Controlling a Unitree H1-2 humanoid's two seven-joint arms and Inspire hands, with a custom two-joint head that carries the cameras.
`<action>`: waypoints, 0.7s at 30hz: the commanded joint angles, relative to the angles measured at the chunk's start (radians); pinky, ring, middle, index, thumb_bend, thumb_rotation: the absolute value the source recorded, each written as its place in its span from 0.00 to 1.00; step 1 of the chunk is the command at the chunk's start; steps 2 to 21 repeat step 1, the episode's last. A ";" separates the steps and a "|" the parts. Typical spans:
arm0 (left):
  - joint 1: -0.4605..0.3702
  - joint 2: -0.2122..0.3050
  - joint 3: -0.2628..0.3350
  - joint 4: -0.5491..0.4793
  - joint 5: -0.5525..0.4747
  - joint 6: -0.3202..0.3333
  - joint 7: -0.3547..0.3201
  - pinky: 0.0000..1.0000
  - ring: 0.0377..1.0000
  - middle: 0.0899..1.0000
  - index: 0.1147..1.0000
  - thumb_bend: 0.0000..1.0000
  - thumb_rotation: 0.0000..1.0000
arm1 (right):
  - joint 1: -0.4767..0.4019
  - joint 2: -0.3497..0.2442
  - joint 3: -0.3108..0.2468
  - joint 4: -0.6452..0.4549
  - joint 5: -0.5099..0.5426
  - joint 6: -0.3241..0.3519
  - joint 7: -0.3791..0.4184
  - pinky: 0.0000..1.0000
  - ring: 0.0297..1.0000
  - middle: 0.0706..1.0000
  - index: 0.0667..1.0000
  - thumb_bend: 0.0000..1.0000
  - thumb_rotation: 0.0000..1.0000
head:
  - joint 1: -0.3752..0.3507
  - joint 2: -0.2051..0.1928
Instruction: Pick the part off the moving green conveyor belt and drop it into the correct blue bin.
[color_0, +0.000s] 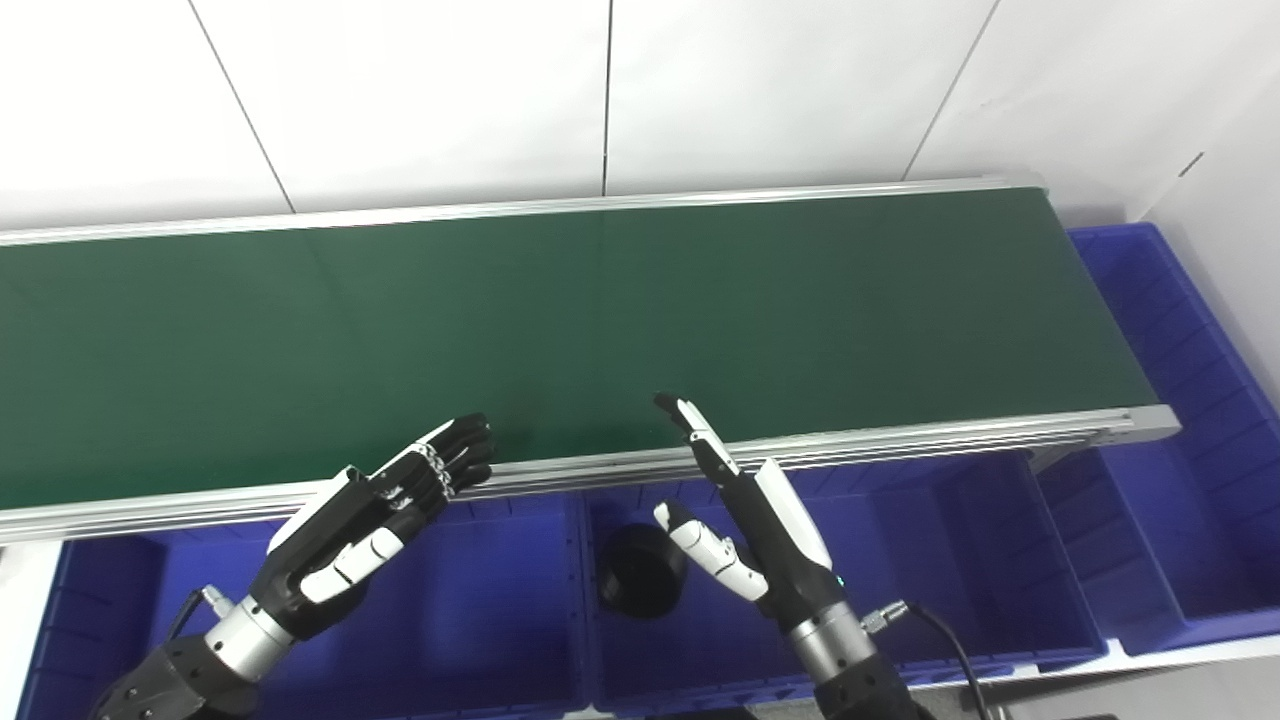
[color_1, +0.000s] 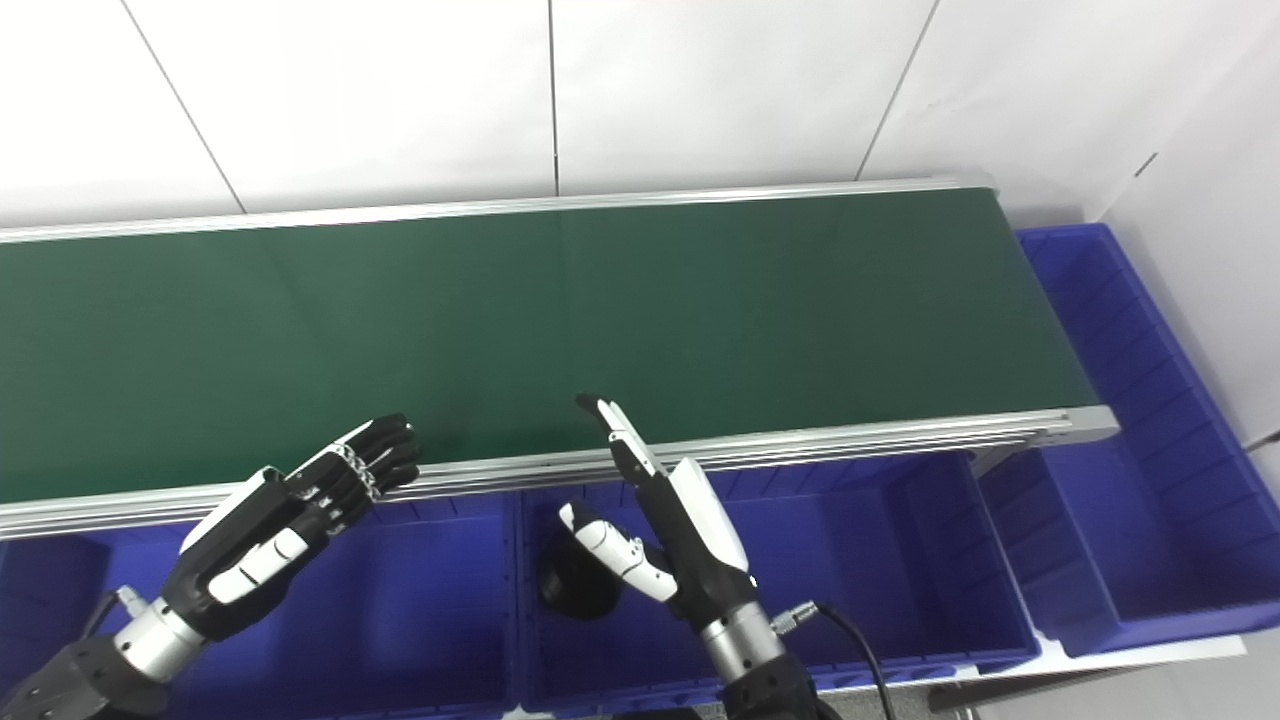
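Black round part (color_0: 640, 570) lying in middle bin (color_0: 900, 560), belt (color_0: 600, 320) bare; looks rigid, smooth, probably light, best pinched across rim; left hand (color_0: 370, 530) and right hand (color_0: 745, 530) spread, empty

The left robot hand (color_0: 365, 520) has a black frame with white plates on its back and on the thumb, and black fingers (color_0: 455, 450) with small silver links. The right robot hand (color_0: 745, 520) has the same black and white shells. Each wrist is a silver metal cylinder, and a thin black cable (color_0: 940, 640) with a metal plug leaves the right wrist.
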 joint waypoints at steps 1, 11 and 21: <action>-0.011 -0.001 0.006 0.003 -0.007 -0.058 -0.016 0.94 0.96 0.97 0.93 0.46 0.62 | -0.006 -0.008 -0.004 -0.036 0.016 -0.057 -0.005 0.95 0.98 0.99 0.97 0.46 0.98 | 0.001 0.000; -0.011 -0.001 0.006 0.003 -0.007 -0.058 -0.016 0.94 0.96 0.97 0.93 0.46 0.62 | -0.006 -0.008 -0.004 -0.036 0.016 -0.057 -0.005 0.95 0.98 0.99 0.97 0.46 0.98 | 0.001 0.000; -0.011 -0.001 0.006 0.003 -0.007 -0.058 -0.016 0.94 0.96 0.97 0.93 0.46 0.62 | -0.006 -0.008 -0.004 -0.036 0.016 -0.057 -0.005 0.95 0.98 0.99 0.97 0.46 0.98 | 0.001 0.000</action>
